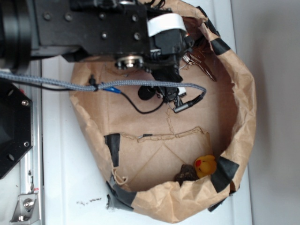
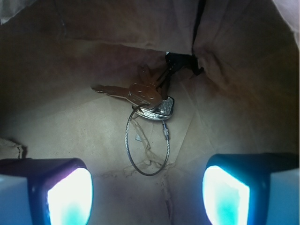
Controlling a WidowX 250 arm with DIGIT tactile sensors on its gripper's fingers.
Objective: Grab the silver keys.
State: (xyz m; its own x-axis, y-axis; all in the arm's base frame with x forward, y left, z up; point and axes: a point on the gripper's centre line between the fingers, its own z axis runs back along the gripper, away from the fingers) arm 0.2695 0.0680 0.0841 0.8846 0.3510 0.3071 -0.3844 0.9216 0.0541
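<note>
From the wrist view I saw the keys lying dead ahead of my spread, empty jaws, blades pointing left, wire ring trailing back between the pads.

No readable text, labels or numbers.

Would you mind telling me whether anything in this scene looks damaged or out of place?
The crumpled brown paper bag holding everything looks battered: its rolled rim is patched with black tape and the floor is creased. The silver metal keys lie untouched ahead of the open tool.
</note>
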